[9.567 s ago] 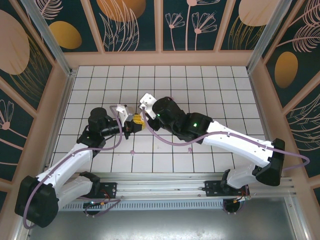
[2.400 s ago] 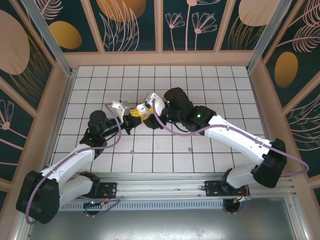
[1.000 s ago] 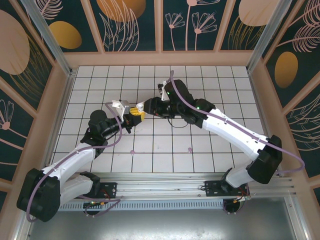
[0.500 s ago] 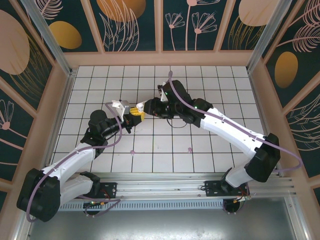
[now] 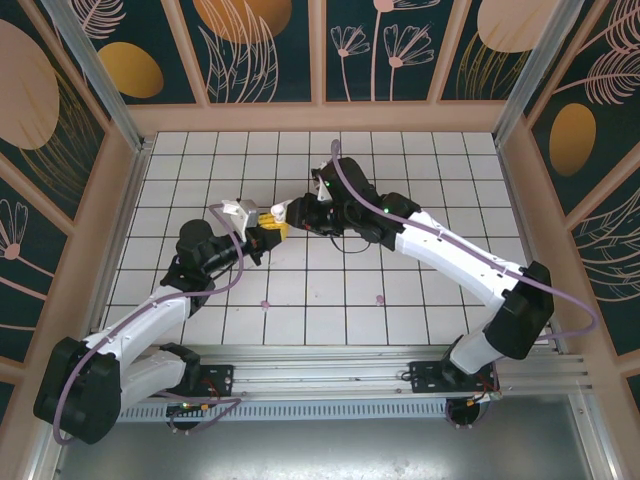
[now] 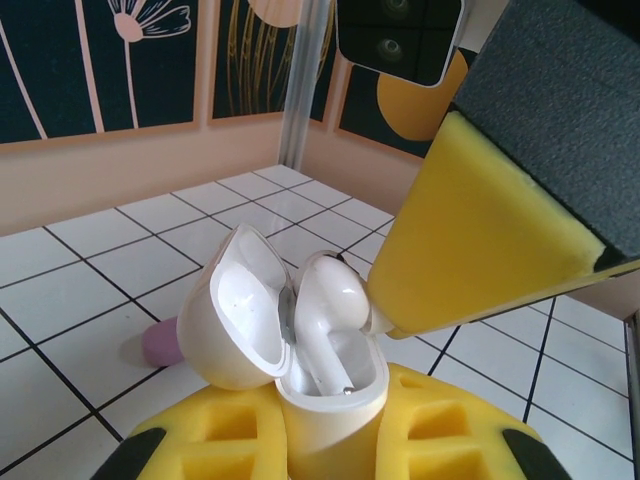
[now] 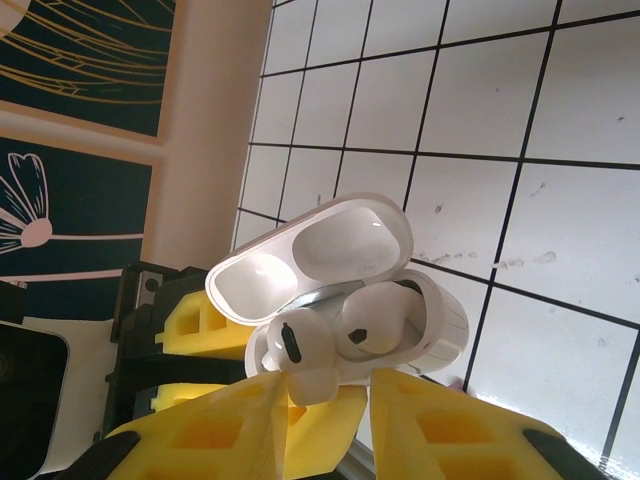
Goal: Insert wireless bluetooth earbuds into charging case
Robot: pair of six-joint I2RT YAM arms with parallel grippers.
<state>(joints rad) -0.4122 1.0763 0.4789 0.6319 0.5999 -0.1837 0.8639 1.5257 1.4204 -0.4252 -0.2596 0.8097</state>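
left gripper (image 5: 262, 236): pressed onto the charging case (image 6: 335, 405), which stands upright between its yellow pads.
lid (image 6: 240, 315): hinged open.
earbud (image 6: 332, 298): stem down in the case, head sticking out.
second earbud (image 7: 378, 312): seated in the case just beside it.
right gripper (image 7: 325, 400): part open at the raised earbud.
table (image 6: 90, 290): white tiles beyond.

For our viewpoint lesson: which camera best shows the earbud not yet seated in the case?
Right wrist: the earbud sits large between the right end effector's fingers, at the open charging case. Left wrist shows its rounded head above the case; from the top it is too small to see.
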